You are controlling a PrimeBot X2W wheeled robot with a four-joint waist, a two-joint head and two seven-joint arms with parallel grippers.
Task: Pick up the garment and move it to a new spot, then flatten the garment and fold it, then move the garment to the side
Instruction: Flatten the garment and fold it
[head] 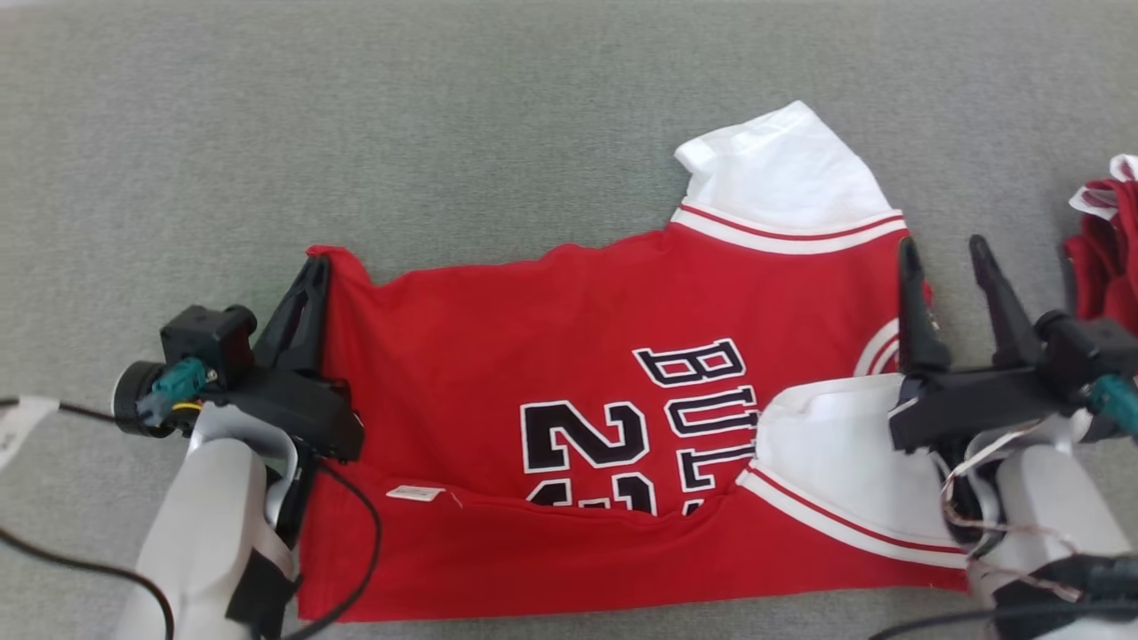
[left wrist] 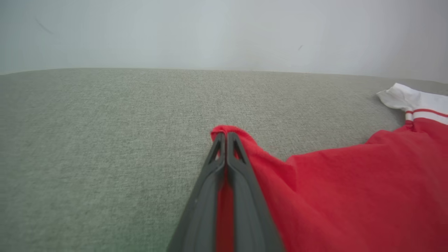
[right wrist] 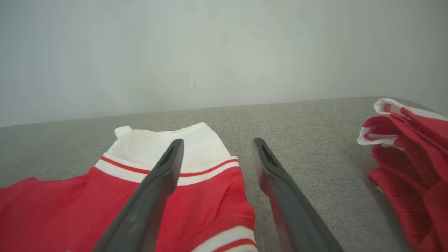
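- Setting: an indoor robot test area of the lab or workshop kind. The exact type of room cannot be determined.
- Work surface point(head: 533, 133): wide and flat, covered in grey-green woven fabric, spanning the full head view.
- Wall point(right wrist: 224, 45): plain and pale, rising directly behind the far edge of the work surface in both wrist views.
- Cables point(head: 380, 538): exposed black leads hang loose from the robot arm and lie across the surface.
- Work items: one red basketball jersey point(head: 533, 356) spread out, and a separate pile of red-and-white garments point(head: 1107, 267) at the right edge.
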